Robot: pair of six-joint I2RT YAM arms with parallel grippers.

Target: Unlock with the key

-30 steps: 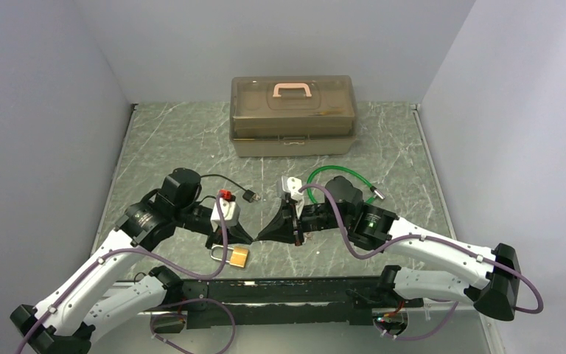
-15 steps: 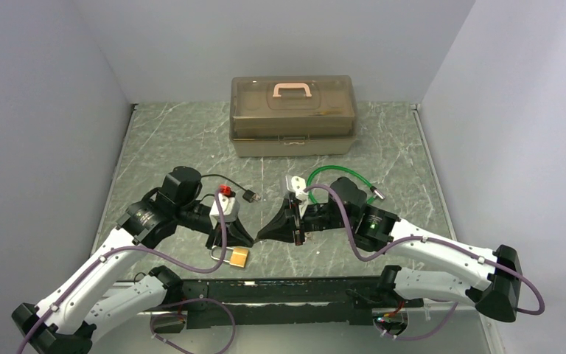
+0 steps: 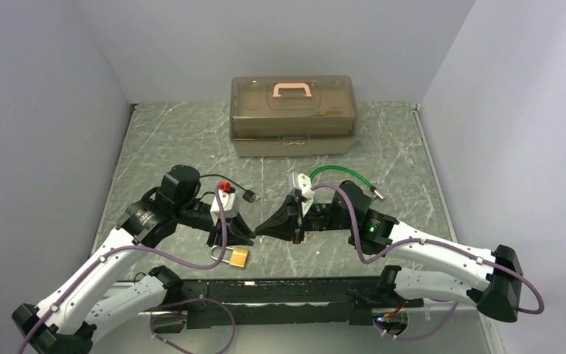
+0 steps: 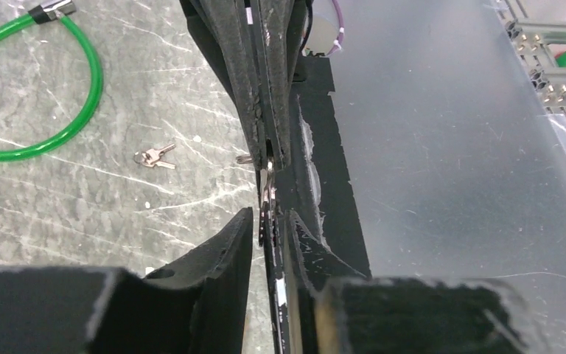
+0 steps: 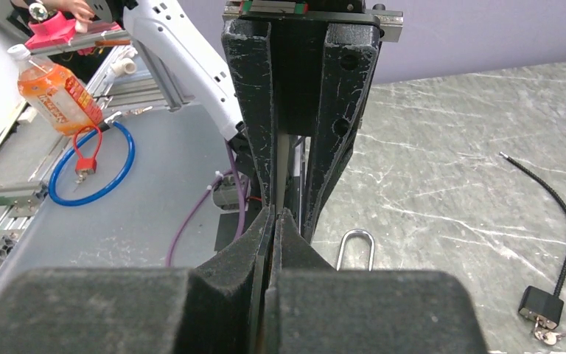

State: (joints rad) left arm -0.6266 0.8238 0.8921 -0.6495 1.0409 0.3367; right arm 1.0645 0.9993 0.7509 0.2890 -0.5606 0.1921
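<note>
Where it lies flat near the table's [image 3: 184, 140] front edge, the brass padlock [image 3: 234, 257] points its steel shackle left, long axis crosswise (nearer the left arm). Just beyond and above: left gripper [image 4: 270, 217], rough black fingers parted, gripping nothing; right gripper [image 5: 276, 212], pinched tight on the thin metal key [image 4: 267, 195].

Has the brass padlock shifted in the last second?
No. The brass padlock lies at the same spot, just beyond the black rail.

Padlock [image 3: 237, 257]: brass body, silver shackle; I see it lying flat, well nearer than the toolbox [image 3: 292, 116].
Key [image 4: 267, 203]: silver, edge-on, raised, between toolbox and padlock.
</note>
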